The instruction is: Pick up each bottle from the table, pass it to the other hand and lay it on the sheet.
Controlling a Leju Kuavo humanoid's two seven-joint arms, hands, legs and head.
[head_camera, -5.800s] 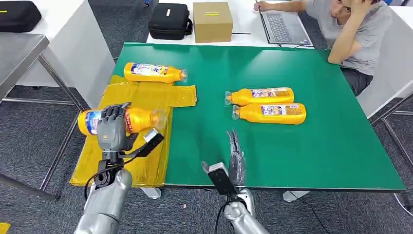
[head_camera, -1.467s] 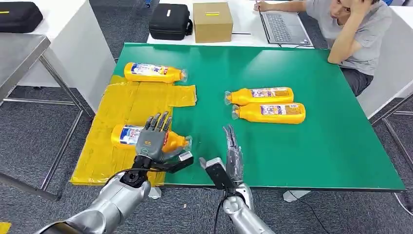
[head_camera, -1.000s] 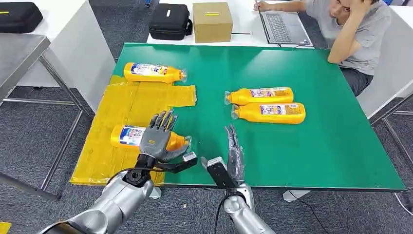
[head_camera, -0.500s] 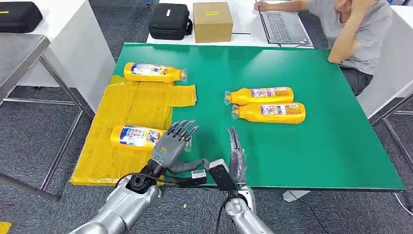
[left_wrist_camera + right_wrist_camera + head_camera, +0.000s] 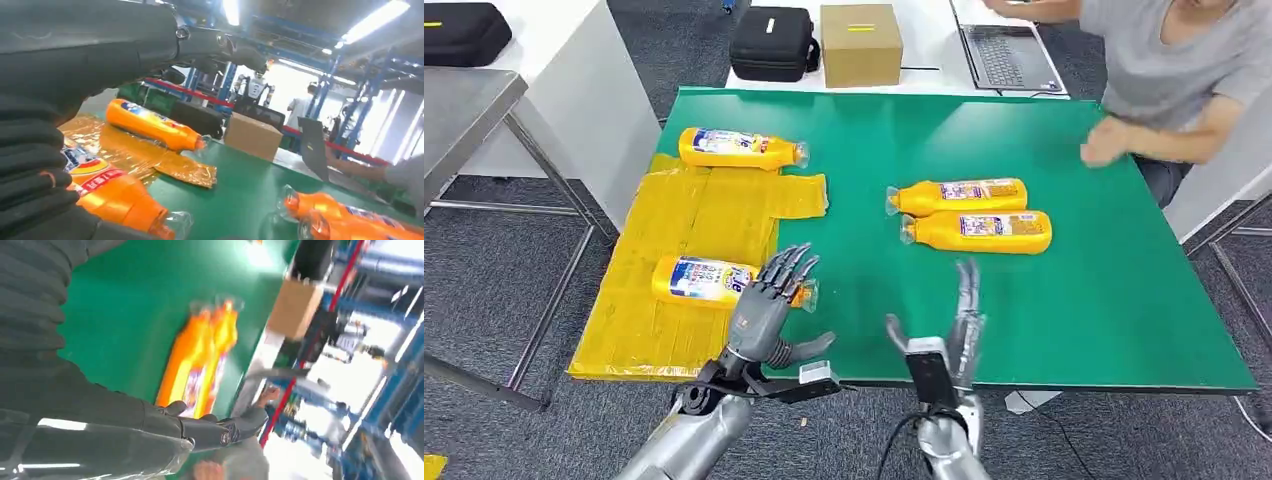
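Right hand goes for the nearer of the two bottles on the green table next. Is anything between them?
Nothing visible. The right hand, open and empty, hovers over the near edge of the green table, and only bare surface lies between it and the nearer bottle. The other bottle lies just beyond that one.

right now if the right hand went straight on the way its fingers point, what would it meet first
Hard to say whether it would meet or pass over the nearer bottle of the pair on the green table. The right hand is open, fingers aimed up-table and tilted upward, though its height above the table is unclear.
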